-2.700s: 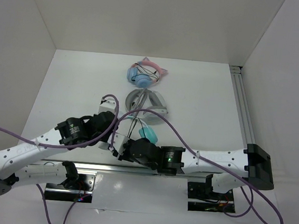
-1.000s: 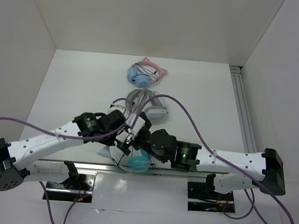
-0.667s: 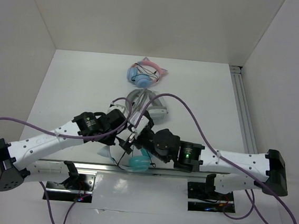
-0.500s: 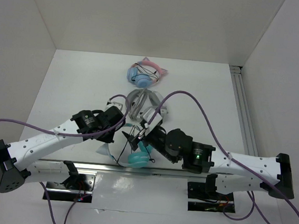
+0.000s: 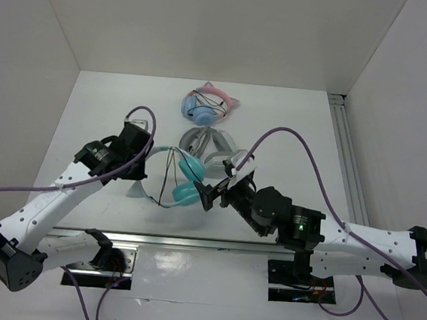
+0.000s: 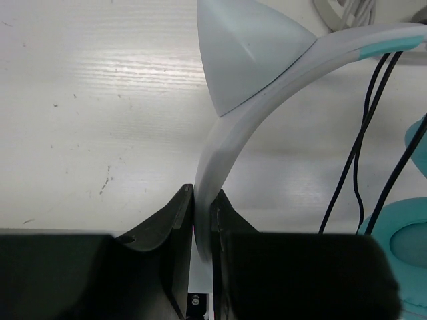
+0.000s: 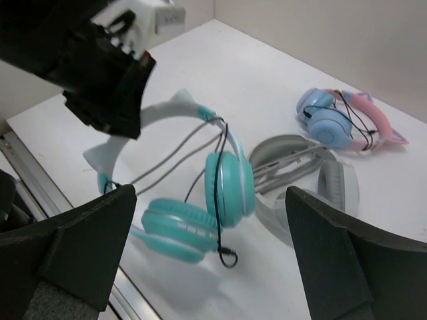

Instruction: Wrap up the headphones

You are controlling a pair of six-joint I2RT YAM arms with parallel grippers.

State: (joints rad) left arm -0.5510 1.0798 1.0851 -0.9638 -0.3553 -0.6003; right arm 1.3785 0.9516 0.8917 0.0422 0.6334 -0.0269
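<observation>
**A:** Surface first.

**B:** White table [image 5: 299,130], white walls on three sides.

**A:** Nearest the bases?

**B:** The right gripper [image 5: 223,187], jaws spread full and holding nothing. It faces the headphones [image 5: 191,169] from just beside the teal cups [image 7: 230,175].

**A:** And the other arm?

**B:** The left gripper [image 6: 202,207] is clamped tight on the pale headband [image 6: 230,133], below a cat-ear point, with the band up on edge. The headphones hang in the air above the table's front-middle part.

**A:** Cable?

**B:** The black cable [image 6: 360,127] runs in several strands across the band from side to side, with only its end hanging past the cups. Its plug [image 7: 230,257] hangs free by the lower cup. In my judgement, wrapping is well along.

**A:** Recommendation?

**B:** Steady the band with the left. Pinch the cable near the plug with the right, then lay snug turns without dragging the cups.

**A:** Beyond?

**B:** The grey-and-white pair [image 5: 209,146] is just behind, close enough to snag. The pink-banded pair [image 5: 207,105] is farther back, apart.
</observation>
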